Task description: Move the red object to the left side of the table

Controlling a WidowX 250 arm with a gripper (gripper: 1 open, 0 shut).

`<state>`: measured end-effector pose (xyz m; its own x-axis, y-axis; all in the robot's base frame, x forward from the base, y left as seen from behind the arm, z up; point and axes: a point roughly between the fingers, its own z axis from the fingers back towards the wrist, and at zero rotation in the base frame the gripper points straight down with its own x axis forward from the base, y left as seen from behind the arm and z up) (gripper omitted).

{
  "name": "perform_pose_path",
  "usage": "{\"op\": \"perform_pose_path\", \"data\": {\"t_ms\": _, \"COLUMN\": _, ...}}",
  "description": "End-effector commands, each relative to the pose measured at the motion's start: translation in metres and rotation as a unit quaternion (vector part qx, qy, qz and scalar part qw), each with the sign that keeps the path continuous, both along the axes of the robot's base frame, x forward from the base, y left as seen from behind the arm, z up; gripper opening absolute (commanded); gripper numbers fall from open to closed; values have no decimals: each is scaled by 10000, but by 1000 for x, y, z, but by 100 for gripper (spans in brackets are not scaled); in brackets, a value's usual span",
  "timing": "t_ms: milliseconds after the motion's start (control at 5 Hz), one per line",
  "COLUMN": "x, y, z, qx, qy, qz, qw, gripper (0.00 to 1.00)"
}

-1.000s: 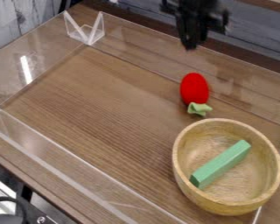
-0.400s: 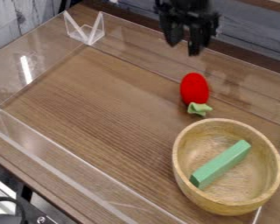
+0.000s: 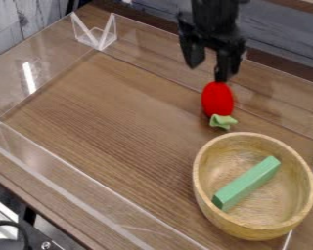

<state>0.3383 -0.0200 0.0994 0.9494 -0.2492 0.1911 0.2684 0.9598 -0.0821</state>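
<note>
The red object (image 3: 218, 99) is a small egg-shaped toy with a pale green leafy tip, lying on the right half of the brown wood-grain table (image 3: 107, 117). My black gripper (image 3: 209, 62) hangs just above and slightly behind it, pointing down. Its two fingers stand wide apart with nothing between them, and the right fingertip reaches close to the top of the red object. I cannot tell whether it touches.
A round light wooden bowl (image 3: 254, 217) holding a green rectangular block (image 3: 246, 183) sits at the front right, close to the red object. Low clear acrylic walls (image 3: 42, 68) border the tabletop on the left and front.
The gripper has come down toward the red object and shifted slightly right. Its fingers, open a second ago, are still wide open. The red object and bowl have not moved.
</note>
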Motion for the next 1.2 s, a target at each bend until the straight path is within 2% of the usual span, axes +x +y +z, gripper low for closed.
{"op": "perform_pose_path", "data": {"t_ms": 0, "x": 7, "y": -4, "z": 0, "qx": 43, "qy": -180, "qz": -65, "qw": 9998, "gripper": 100}}
{"op": "perform_pose_path", "data": {"t_ms": 200, "x": 9, "y": -6, "z": -13, "qx": 97, "qy": -122, "qz": -91, "qw": 9998, "gripper": 100}}
{"op": "perform_pose_path", "data": {"t_ms": 600, "x": 14, "y": -8, "z": -27, "qx": 159, "qy": -72, "qz": -59, "qw": 9998, "gripper": 100}}
{"op": "perform_pose_path", "data": {"t_ms": 800, "x": 16, "y": -9, "z": -32, "qx": 178, "qy": -57, "qz": -33, "qw": 9998, "gripper": 0}}
{"op": "perform_pose_path", "data": {"t_ms": 1000, "x": 16, "y": -9, "z": -32, "qx": 166, "qy": -62, "qz": -11, "qw": 9998, "gripper": 0}}
